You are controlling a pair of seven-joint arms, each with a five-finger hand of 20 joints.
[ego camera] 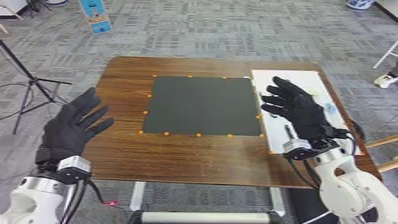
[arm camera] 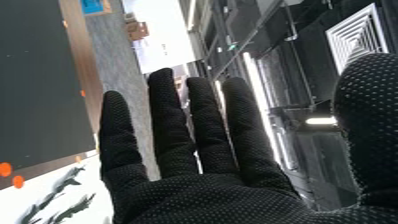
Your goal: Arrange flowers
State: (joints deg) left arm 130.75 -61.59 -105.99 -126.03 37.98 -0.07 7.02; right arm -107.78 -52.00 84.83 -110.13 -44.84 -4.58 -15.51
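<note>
Right robot hand hovers wide over white sheet along right edge of table; leafy stems lie beneath, likely running near-to-far. Left robot hand, also wide, is farther off.

The brown wooden table carried a dark square mat near its middle, set in from the far and near edges. Small orange dots ran around the mat. A white sheet lay along the table's right edge, stretching from near the far right corner towards the near edge. Partly hidden leafy sprigs lay on the sheet, their kind unclear.
</note>
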